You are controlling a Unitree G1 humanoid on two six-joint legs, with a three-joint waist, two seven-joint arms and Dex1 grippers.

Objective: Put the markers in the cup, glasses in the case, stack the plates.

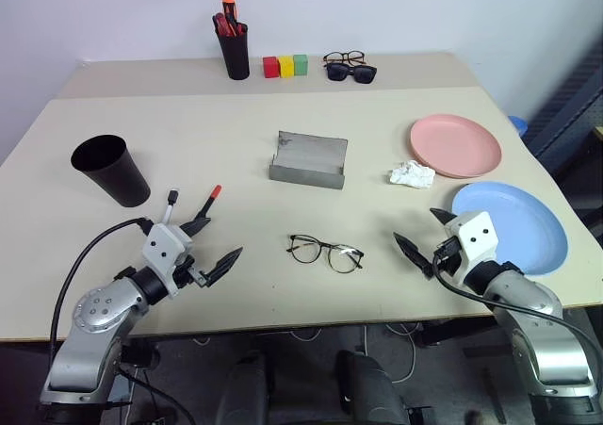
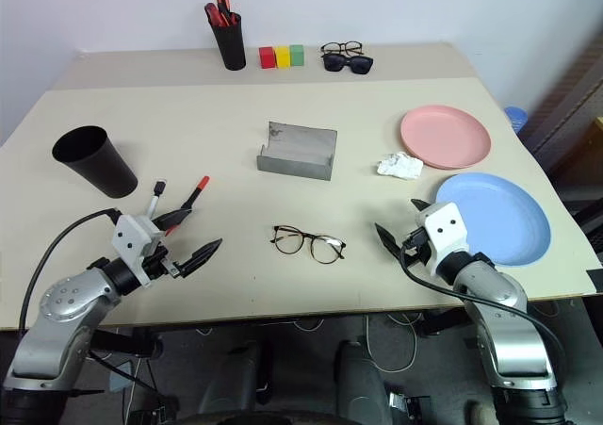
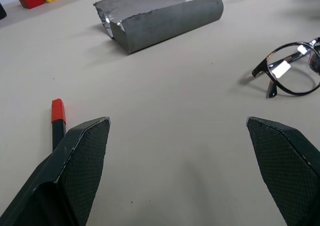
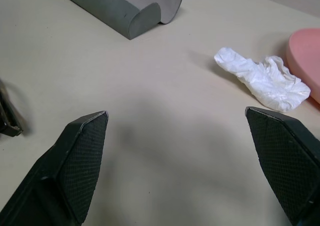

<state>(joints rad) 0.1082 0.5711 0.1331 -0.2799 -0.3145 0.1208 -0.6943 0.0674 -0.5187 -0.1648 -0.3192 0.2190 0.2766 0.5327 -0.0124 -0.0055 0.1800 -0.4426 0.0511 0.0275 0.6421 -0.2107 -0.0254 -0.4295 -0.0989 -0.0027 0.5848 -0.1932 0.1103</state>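
No writing can be read on the case (image 1: 308,160) or cup (image 1: 111,170). Both sets of fingers, left (image 1: 217,247) and right (image 1: 428,236), are spread wide and empty. Bare counter (image 1: 217,133) is left around the glasses (image 1: 326,253); the blue plate (image 1: 513,225) lies near the counter's right edge.

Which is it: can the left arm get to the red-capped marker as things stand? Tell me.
Probably yes. The red-capped marker lies on the table just beside the open left gripper, and nothing sits between them.
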